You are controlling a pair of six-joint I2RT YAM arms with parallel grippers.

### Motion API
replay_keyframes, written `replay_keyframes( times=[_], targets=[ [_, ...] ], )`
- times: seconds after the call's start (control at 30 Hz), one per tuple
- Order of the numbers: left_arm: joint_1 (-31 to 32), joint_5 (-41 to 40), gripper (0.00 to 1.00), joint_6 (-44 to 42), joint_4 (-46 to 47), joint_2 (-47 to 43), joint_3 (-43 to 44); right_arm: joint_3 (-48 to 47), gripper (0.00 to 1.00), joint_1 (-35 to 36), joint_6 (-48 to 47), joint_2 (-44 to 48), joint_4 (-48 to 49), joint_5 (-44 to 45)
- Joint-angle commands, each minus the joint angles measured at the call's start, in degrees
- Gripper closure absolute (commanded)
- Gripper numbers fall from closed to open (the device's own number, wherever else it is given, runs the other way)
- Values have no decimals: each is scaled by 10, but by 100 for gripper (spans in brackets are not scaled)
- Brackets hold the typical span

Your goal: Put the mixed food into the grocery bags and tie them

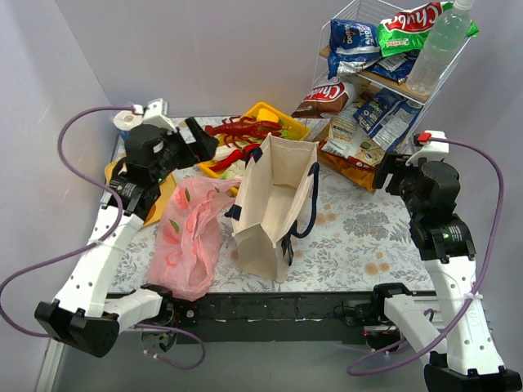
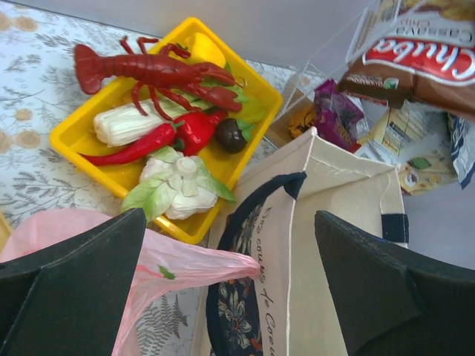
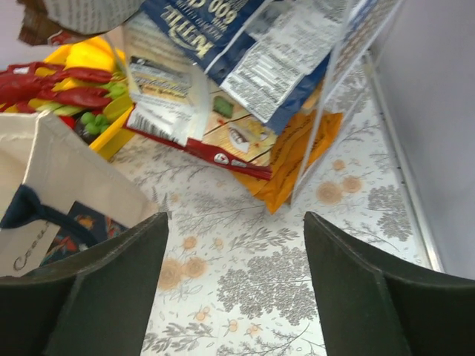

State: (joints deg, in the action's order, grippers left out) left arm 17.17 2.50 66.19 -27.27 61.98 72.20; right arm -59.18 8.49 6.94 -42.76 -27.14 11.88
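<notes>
My L gripper (image 2: 228, 219) spread, empty, over rim of upright beige canvas tote (image 1: 270, 208); thin pink plastic bag (image 1: 189, 241) just left. R gripper (image 3: 234, 220) spread, empty, over open floral tabletop (image 3: 245, 297); crinkly snack packets (image 3: 223, 44) just beyond.

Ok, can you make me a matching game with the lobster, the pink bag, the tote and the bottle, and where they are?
1 lobster
2 pink bag
3 tote
4 bottle

A standing upright and open on the table
B on top of the rack
C in the yellow tray
D lying crumpled

Pairs: 1-C, 2-D, 3-A, 4-B
</notes>
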Motion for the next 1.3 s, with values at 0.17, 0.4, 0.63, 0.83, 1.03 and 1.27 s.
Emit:
replay_keyframes(
  times=[0.17, 0.4, 0.63, 0.83, 1.03, 1.27],
  targets=[
    [180, -27, 2, -5, -17, 75, 29, -5, 25, 132, 120, -11, -13, -18],
    [190, -70, 2, -26, -50, 87, 42, -45, 24, 287, 205, -83, -14, 62],
    [191, -33, 3, -15, -53, 105, 25, -76, 25, 340, 294, -159, -19, 44],
    [194, 12, 15, -5, -36, 112, -4, -87, 28, 342, 325, -210, -78, 78],
    [194, 16, 42, -14, -41, 119, -14, -107, 44, 342, 307, -259, -83, 86],
    [194, -92, 100, -36, -64, 94, -10, -183, 99, 338, 257, -277, -204, 251]
  ],
)
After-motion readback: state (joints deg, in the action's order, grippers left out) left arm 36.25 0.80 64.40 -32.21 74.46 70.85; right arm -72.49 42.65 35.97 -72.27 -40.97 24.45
